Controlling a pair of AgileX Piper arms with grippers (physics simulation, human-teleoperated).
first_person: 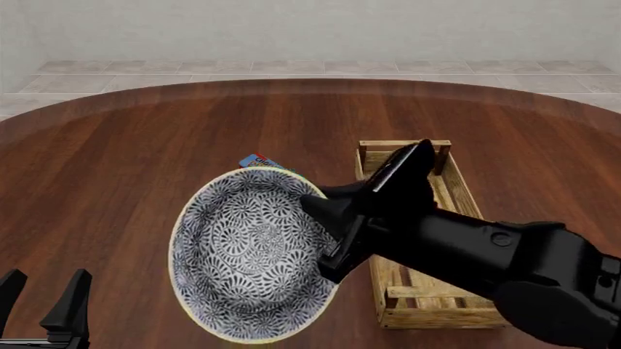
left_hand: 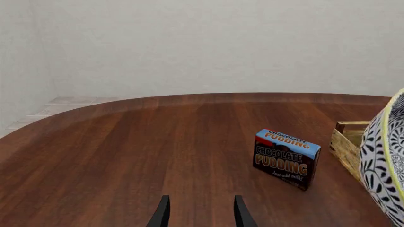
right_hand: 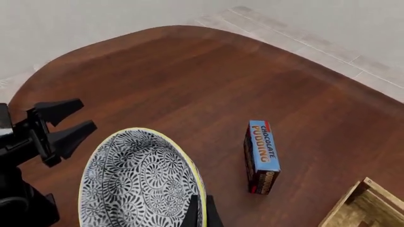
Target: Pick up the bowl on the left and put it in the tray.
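Observation:
The bowl (first_person: 247,254), blue-and-white patterned with a cream rim, is tipped steeply with its inside facing the front camera. My right gripper (first_person: 326,236) is shut on its right rim. In the right wrist view the fingertips (right_hand: 200,210) pinch the rim of the bowl (right_hand: 139,184). The wooden slat tray (first_person: 441,316) lies just right of the bowl, partly under the right arm. My left gripper (first_person: 43,291) stands open and empty at the near left, apart from the bowl. The left wrist view catches the bowl's edge (left_hand: 385,161) and a tray corner (left_hand: 347,142).
A blue chocolate pudding box (left_hand: 287,158) stands upright on the table behind the bowl, left of the tray's far end; only its top (first_person: 260,161) peeks over the bowl in the front view. The round wooden table's far edge (first_person: 310,81) curves across the back.

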